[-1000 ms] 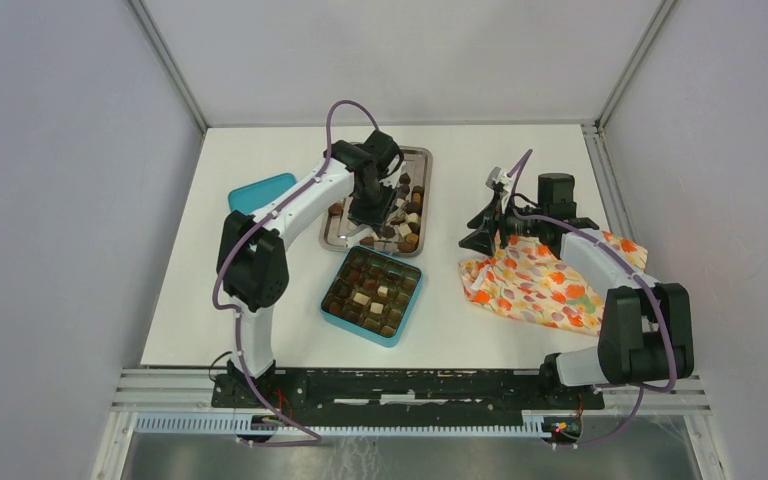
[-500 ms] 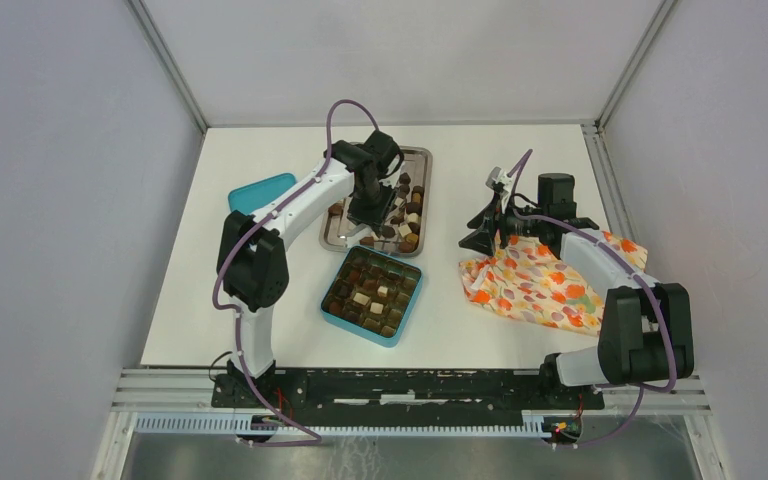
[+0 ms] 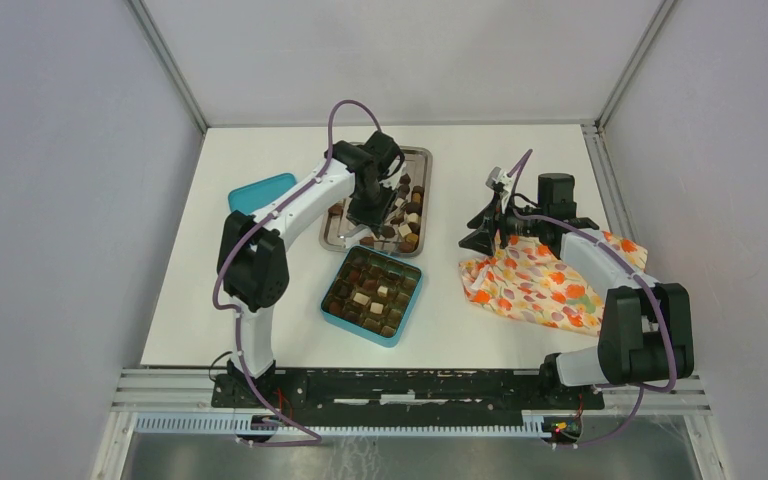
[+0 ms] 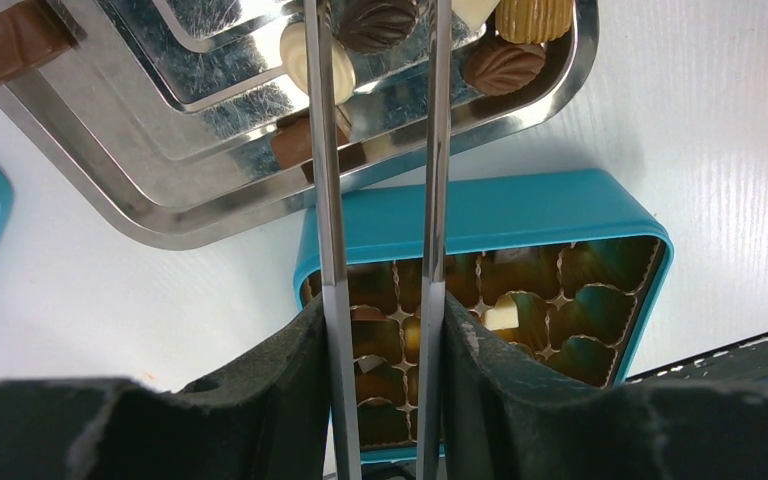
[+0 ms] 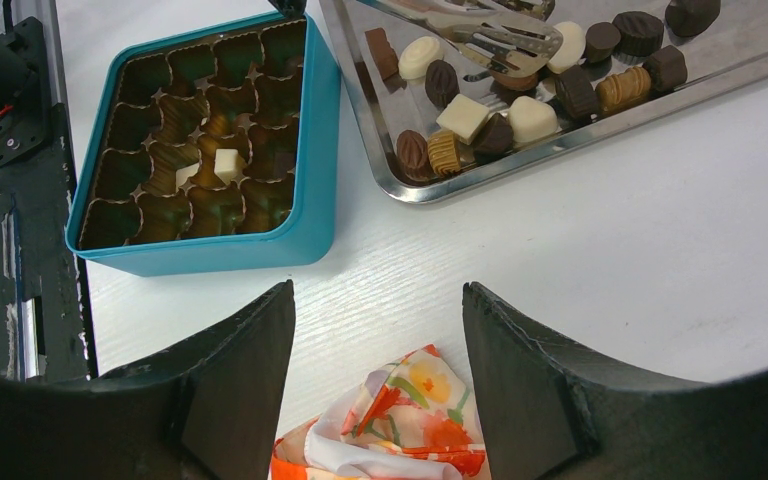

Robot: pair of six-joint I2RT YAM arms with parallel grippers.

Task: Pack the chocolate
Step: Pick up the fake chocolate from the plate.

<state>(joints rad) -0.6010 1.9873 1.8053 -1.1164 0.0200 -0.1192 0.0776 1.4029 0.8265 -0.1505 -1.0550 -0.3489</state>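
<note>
Chocolate pieces [image 3: 407,215], dark, mid-brown and cream, lie loose in the steel tray [image 3: 337,228]. More sit in the teal compartmented box [image 3: 372,295], among them a white cube [image 5: 227,163]. My left gripper [image 4: 385,310] hangs over the tray's near end and is shut on a pair of steel tongs [image 4: 328,150]. The tong blades reach out over the tray, and a dark leaf-shaped piece [image 4: 375,20] lies between them. Whether they pinch it I cannot tell. My right gripper [image 5: 378,330] stands open above the edge of the floral cloth [image 5: 410,420], holding nothing.
A teal lid [image 3: 260,190] lies left of the tray. The orange floral cloth [image 3: 540,285] is spread on the right of the white table. The box [image 4: 520,210] sits just in front of the tray [image 4: 160,190], near the black front rail [image 5: 20,150].
</note>
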